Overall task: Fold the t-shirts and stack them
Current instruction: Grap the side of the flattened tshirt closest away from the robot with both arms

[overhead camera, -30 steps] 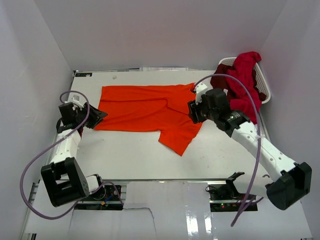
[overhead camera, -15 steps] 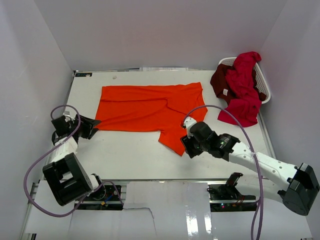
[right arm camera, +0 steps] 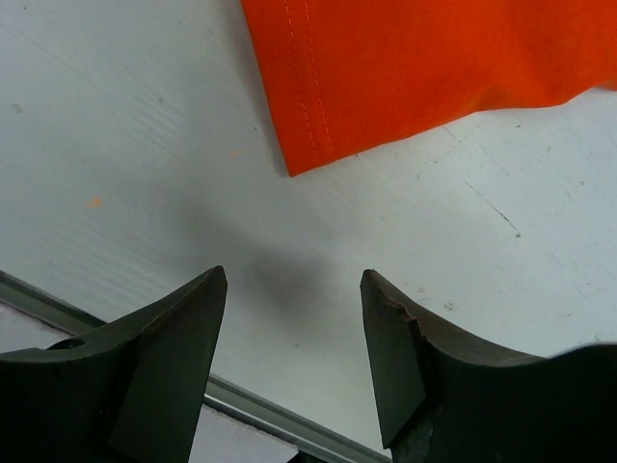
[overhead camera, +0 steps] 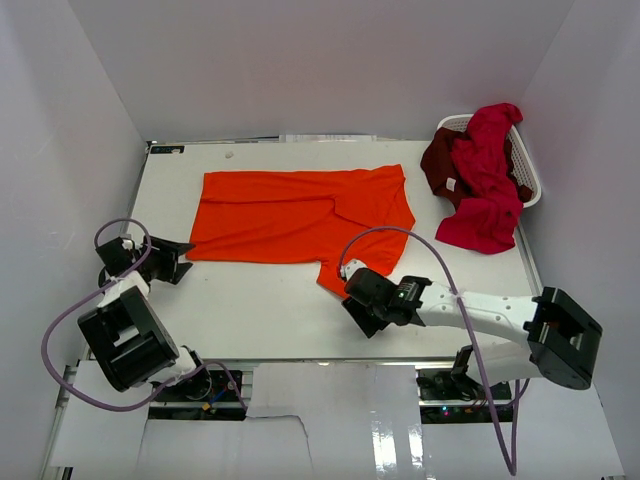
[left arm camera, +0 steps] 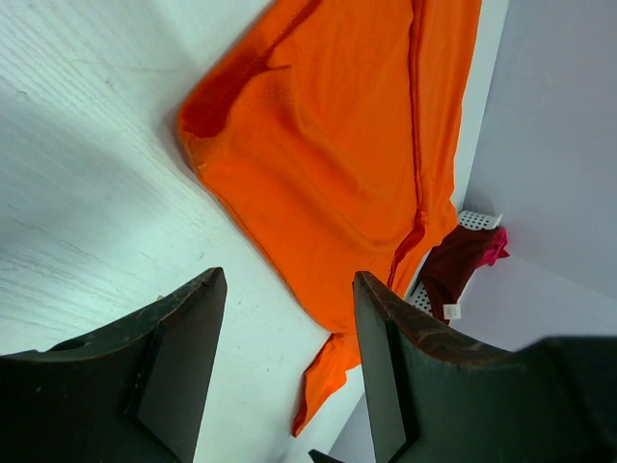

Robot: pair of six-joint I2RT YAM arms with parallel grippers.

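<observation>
The bright orange t-shirt (overhead camera: pixel 300 215) lies spread flat on the white table, one sleeve (overhead camera: pixel 350 275) pointing to the front. My left gripper (overhead camera: pixel 175 262) is open just off the shirt's left corner, with nothing between its fingers. In the left wrist view that gripper (left arm camera: pixel 286 280) looks along the orange shirt (left arm camera: pixel 337 145). My right gripper (overhead camera: pixel 352 303) is open over bare table just in front of the sleeve tip. The right wrist view shows the right gripper (right arm camera: pixel 293 277) empty below the sleeve hem (right arm camera: pixel 308 145). The crimson t-shirt (overhead camera: pixel 485 165) and the dark maroon t-shirt (overhead camera: pixel 438 160) hang over the basket.
A white plastic laundry basket (overhead camera: pixel 530 185) stands at the back right corner and shows again in the left wrist view as the basket (left arm camera: pixel 474 220). White walls close in the table on three sides. The table's front rail (right arm camera: pixel 251 405) runs close under my right gripper.
My right gripper has swung from the shirt's right side forward to the sleeve tip. My left gripper has drawn back off the left corner. Both jaws have widened.
</observation>
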